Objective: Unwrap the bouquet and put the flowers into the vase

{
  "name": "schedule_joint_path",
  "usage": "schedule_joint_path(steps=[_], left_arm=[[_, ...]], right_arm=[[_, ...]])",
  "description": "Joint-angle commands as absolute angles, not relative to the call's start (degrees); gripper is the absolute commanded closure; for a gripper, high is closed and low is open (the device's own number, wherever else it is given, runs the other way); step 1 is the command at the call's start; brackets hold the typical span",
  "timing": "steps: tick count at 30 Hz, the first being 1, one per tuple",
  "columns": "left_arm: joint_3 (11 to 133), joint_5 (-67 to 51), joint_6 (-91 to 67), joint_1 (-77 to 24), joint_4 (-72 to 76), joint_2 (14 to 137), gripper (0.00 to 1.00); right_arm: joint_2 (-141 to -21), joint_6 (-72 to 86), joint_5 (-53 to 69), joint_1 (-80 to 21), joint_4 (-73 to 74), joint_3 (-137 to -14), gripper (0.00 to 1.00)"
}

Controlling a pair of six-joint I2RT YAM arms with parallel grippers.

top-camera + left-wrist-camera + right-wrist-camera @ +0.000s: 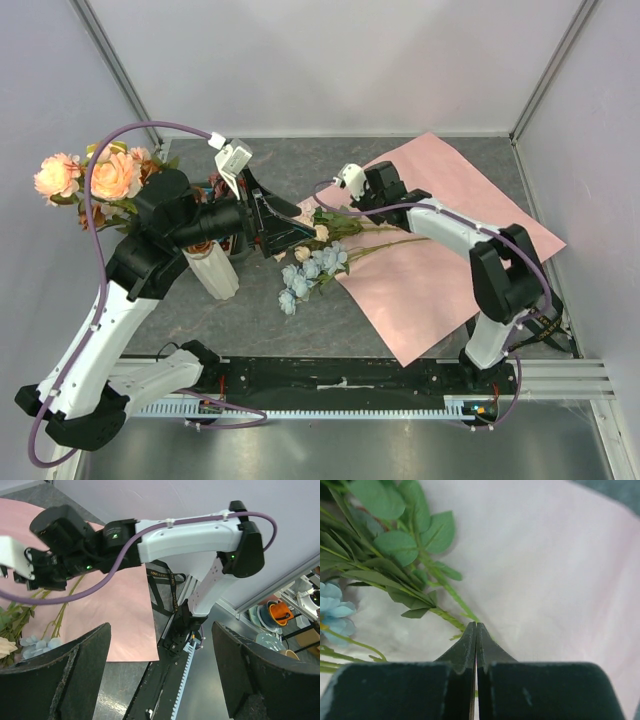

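Paper lies spread flat on the worktop in the top view, so the unwrapping looks done. Peach roses rise beside the white vase and seem to stand in it, though the left arm hides their stems. Blue flowers and a few pale ones lie loose at the paper's left edge, not yet in the vase. The right claw is down over their stems, and the left claw is high above the worktop.

From the left wrist, the left claw gapes wide with nothing in it. A black ribbon lies on the worktop, off the paper.

From the right wrist, the right claw is pressed fully closed where a green stem meets its tips. Whether that stem is pinched I cannot tell.
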State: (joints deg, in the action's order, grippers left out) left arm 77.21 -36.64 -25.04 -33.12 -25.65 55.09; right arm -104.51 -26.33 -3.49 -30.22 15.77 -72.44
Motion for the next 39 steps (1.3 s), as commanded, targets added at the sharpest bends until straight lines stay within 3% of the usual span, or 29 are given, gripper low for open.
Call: schedule_joint_path(steps=[1, 3, 4, 5, 14, 23, 39], left_arm=[[78.4, -38.3, -25.8, -33.0, -25.3, 55.3, 0.12], [78.4, -38.5, -26.0, -33.0, -25.3, 54.9, 0.12], [78.4, -38.4, -26.2, -33.0, -25.3, 54.8, 0.12], [78.3, -38.4, -26.3, -33.0, -25.4, 54.7, 0.12], [78.3, -39.1, -27.0, -33.0, -25.3, 54.0, 0.12], [78.3, -39.2, -26.4, -33.0, -25.6, 54.3, 0.11], [78.8, -39.3, -26.5, -33.0, -25.9, 54.5, 0.11]], right_arm=[[-96.7, -25.1, -5.4, -30.1, 12.9, -72.5, 1.0], [-96.8, -25.8, -4.9, -30.1, 12.7, -72.1, 0.95], [-97.3, -25.8, -5.4, -30.1, 12.9, -72.4, 0.86], [-98.0, -25.9, -7.8, -30.1, 12.9, -72.7, 0.71], [-108.8, -31.3, -1.9, -27.3, 13.5, -76.1, 0.48], [-115.0, -34.7, -0.5, -27.2, 15.2, -78.7, 0.47], [-123.3, -38.7, 10.4, -26.1, 21.8, -81.9, 0.55]])
